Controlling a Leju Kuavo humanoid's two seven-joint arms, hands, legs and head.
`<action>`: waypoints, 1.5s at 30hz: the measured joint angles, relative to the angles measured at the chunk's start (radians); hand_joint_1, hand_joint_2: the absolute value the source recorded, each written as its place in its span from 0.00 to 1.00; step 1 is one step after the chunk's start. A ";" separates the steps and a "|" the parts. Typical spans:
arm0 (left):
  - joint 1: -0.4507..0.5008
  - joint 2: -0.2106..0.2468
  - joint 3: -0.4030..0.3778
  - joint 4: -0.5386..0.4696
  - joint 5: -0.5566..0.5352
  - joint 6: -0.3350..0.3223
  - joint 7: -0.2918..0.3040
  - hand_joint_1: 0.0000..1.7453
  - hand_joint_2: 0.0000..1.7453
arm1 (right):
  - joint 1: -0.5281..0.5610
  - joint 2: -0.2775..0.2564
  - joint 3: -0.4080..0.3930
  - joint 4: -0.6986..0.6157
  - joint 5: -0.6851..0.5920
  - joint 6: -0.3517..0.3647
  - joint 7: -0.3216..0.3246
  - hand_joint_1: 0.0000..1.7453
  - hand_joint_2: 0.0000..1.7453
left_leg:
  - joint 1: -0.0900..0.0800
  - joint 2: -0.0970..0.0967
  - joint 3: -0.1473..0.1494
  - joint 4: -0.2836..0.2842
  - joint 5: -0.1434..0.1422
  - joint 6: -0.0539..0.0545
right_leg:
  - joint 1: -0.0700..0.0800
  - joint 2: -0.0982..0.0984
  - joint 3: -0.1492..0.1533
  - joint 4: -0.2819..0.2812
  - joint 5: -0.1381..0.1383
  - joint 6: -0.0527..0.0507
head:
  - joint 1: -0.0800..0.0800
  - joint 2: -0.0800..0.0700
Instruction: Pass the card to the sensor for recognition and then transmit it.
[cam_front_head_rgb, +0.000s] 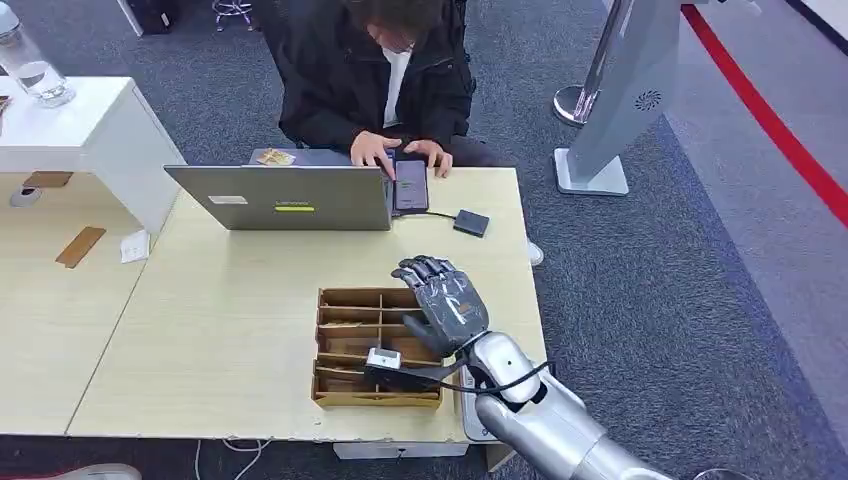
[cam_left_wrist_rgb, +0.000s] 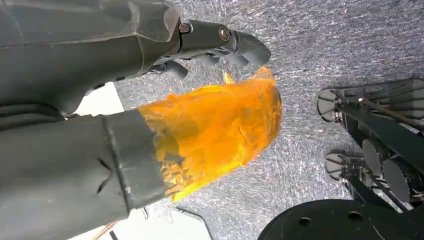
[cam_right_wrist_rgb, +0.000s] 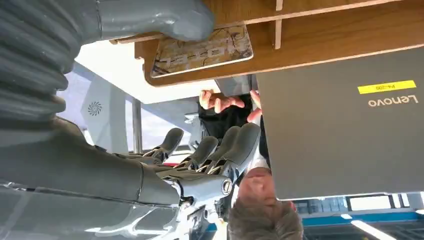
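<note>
My right hand (cam_front_head_rgb: 446, 304) hovers over the right side of a wooden slotted box (cam_front_head_rgb: 352, 345) on the table, fingers spread. In the right wrist view a patterned card (cam_right_wrist_rgb: 205, 49) stands upright in a compartment of the box (cam_right_wrist_rgb: 325, 35). The thumb (cam_right_wrist_rgb: 150, 20) is right at the card's edge and the other fingers (cam_right_wrist_rgb: 220, 145) stand well apart from it. A small black square sensor (cam_front_head_rgb: 471, 222) lies on the table beyond the box, cabled towards a phone (cam_front_head_rgb: 410, 185). My left hand (cam_left_wrist_rgb: 150, 115), its thumb wrapped in orange tape, hangs over the carpet holding nothing.
A person (cam_front_head_rgb: 370, 70) sits across the table with both hands at the phone, beside an open grey laptop (cam_front_head_rgb: 285, 197). At the far left stands a white shelf (cam_front_head_rgb: 95, 120) with a bottle (cam_front_head_rgb: 30, 62). A grey stand (cam_front_head_rgb: 620, 100) rises on the carpet at the right.
</note>
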 joint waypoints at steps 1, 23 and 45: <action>0.000 -0.002 0.002 -0.005 -0.001 -0.001 0.000 0.00 0.00 | 0.002 -0.001 0.000 -0.003 0.000 0.000 0.000 0.33 1.00 | 0.000 0.000 0.000 0.000 0.000 0.000 | 0.000 0.000 0.000 0.000 0.000 0.000 | 0.000 0.000; 0.004 -0.030 0.041 -0.060 -0.016 -0.021 -0.002 0.00 0.00 | 0.027 -0.026 -0.007 -0.037 0.003 -0.003 -0.002 0.46 1.00 | 0.000 0.000 0.000 0.000 0.000 0.000 | 0.000 0.000 0.000 0.000 0.000 0.000 | 0.000 0.000; 0.004 -0.039 0.061 -0.080 -0.043 -0.039 -0.009 0.00 0.00 | 0.027 -0.026 0.000 -0.030 0.000 0.000 -0.010 0.44 1.00 | 0.000 0.000 0.000 0.000 0.000 0.000 | 0.000 0.000 0.000 0.000 0.000 0.000 | 0.000 0.000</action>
